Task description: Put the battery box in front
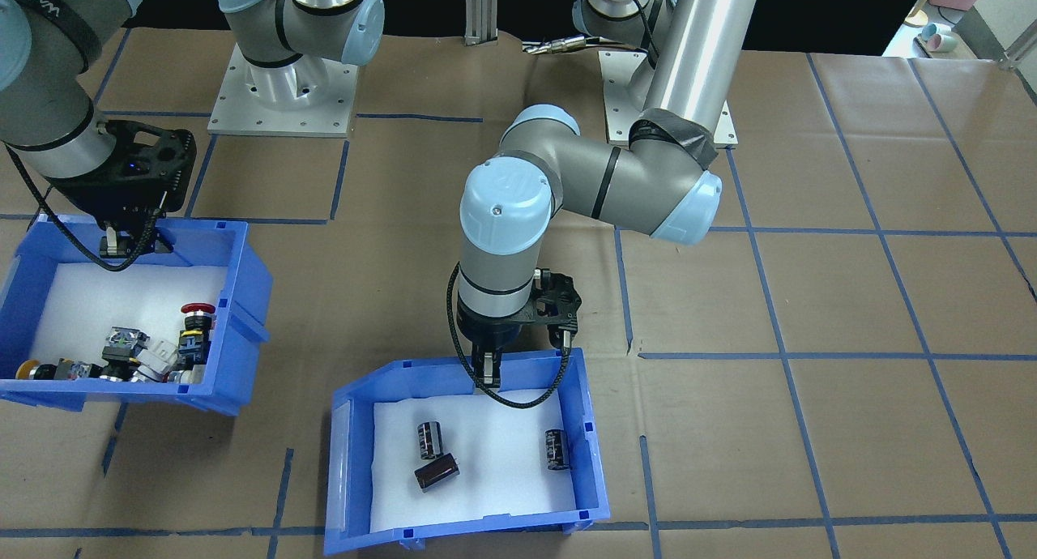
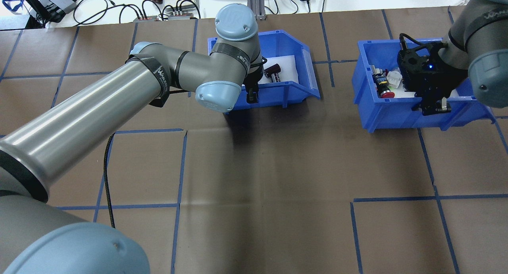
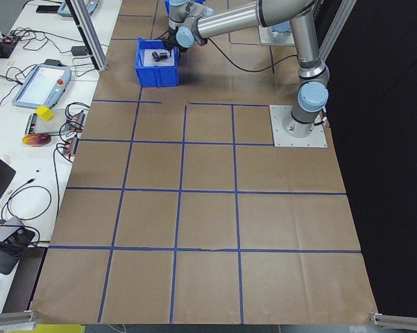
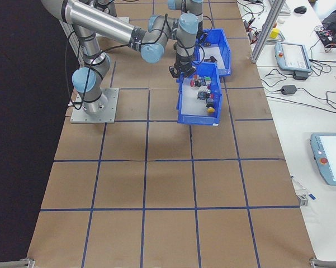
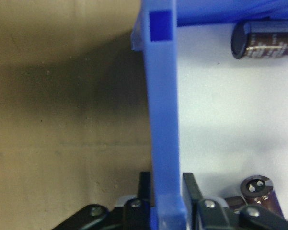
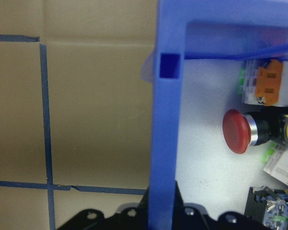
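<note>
Battery box (image 1: 466, 454): left gripper (image 1: 488, 373) open over rear wall; pull level & slow so cells (image 1: 429, 440) don't roll.

The battery box (image 1: 587, 462) looks like smooth blue plastic with a slight sheen, lined with matt white foam (image 1: 494, 478). The cells (image 1: 429, 441) inside have glossy dark brown-black sleeves. The second bin (image 1: 235, 332) is the same blue plastic, also foam-lined, and holds a red push-button (image 6: 237, 132) with a glossy cap and a shiny metal collar. The bench (image 2: 278, 166) is covered in matt brown paper with creases, marked by blue tape lines (image 2: 180, 166). The left arm's tube (image 2: 79, 119) is brushed, satin metal; its joint caps (image 2: 236, 22) are smooth pale-blue plastic. Both pincers, left pincer (image 5: 167, 211) and right pincer (image 6: 160, 213), are matt black plastic.
</note>
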### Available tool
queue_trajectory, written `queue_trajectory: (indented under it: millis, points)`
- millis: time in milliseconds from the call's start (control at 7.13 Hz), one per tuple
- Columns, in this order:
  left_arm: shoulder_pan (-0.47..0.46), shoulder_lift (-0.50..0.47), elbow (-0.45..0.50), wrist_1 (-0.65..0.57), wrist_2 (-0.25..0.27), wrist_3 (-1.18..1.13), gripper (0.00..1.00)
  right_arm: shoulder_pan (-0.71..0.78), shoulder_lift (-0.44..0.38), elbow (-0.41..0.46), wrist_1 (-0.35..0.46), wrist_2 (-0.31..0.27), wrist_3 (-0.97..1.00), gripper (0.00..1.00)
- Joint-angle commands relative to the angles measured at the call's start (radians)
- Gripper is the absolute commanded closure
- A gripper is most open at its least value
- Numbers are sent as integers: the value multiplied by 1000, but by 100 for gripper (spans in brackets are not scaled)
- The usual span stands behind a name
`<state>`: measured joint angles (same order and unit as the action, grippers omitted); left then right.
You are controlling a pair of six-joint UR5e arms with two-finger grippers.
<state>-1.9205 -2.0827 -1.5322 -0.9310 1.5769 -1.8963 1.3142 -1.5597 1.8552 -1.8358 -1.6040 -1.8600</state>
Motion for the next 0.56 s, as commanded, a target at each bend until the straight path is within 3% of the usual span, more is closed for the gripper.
queue_trajectory:
  millis: [0,280,421]
  points:
    - [-9,67,1,-66,32,180,24,2,-52,56,1,-1,5,92]
    - [14,183,3,-258,37,451,17,5,-127,154,-8,3,8,92]
    - [47,231,3,-355,28,585,1,8,-169,200,-11,6,37,92]
